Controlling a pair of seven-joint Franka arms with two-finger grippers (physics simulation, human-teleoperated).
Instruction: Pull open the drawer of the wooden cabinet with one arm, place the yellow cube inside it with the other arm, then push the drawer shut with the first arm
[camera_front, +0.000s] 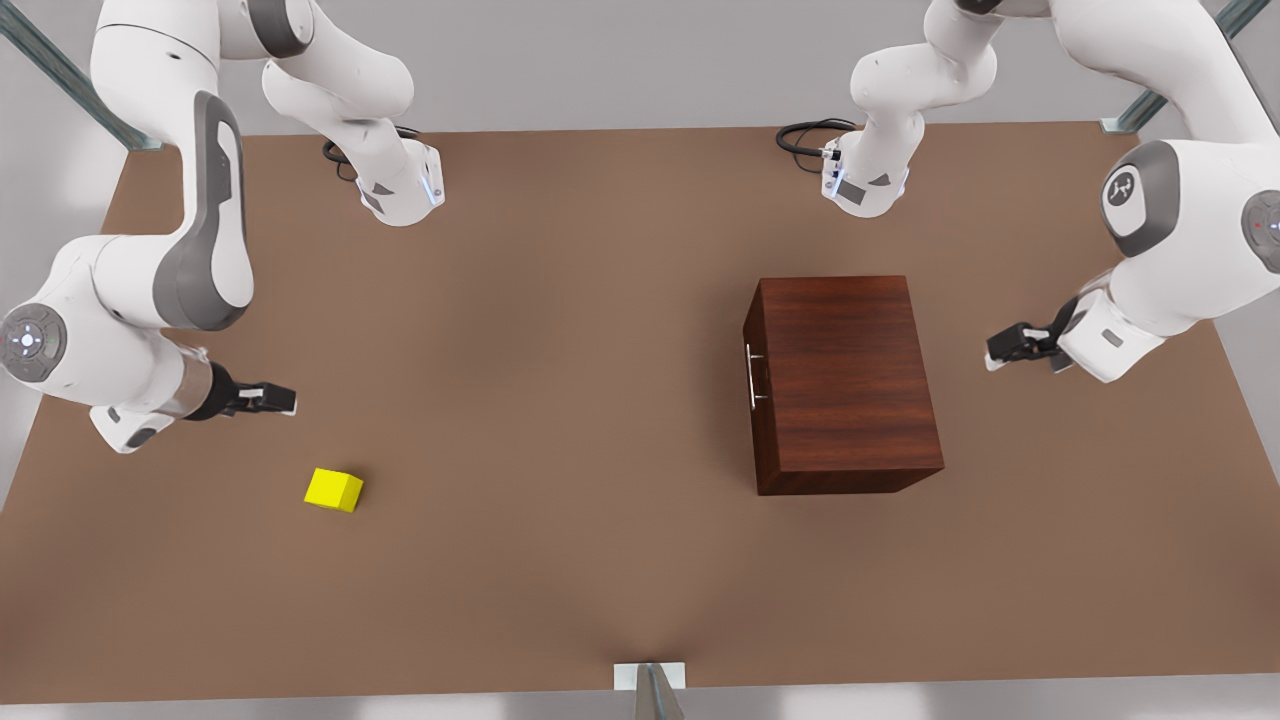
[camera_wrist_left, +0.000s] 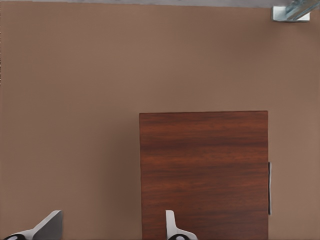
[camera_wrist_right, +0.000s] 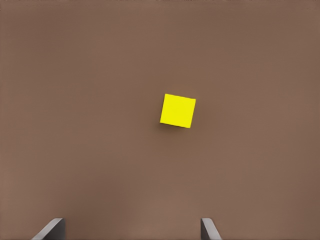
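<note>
In the front view, the cabinet (camera_front: 840, 385) is seen at 3 o'clock on the brown bench (camera_front: 560, 330), its drawer (camera_front: 756, 385) closed, the handle (camera_front: 751, 376) facing 9 o'clock. The cube (camera_front: 334, 490) lies at 8 o'clock, well apart. The right gripper (camera_front: 268, 400) hangs near the cube; the left gripper (camera_front: 1010, 347) hangs beside the cabinet's rear. Both arms are cut off by the frame.

In the left wrist view, the jaws are seen apart, fingertips (camera_wrist_left: 172, 227) cropped, beside the cabinet (camera_wrist_left: 204, 175).

In the right wrist view, the jaws stand apart, the cube (camera_wrist_right: 178, 111) lying beyond them untouched. No writing can be read.
</note>
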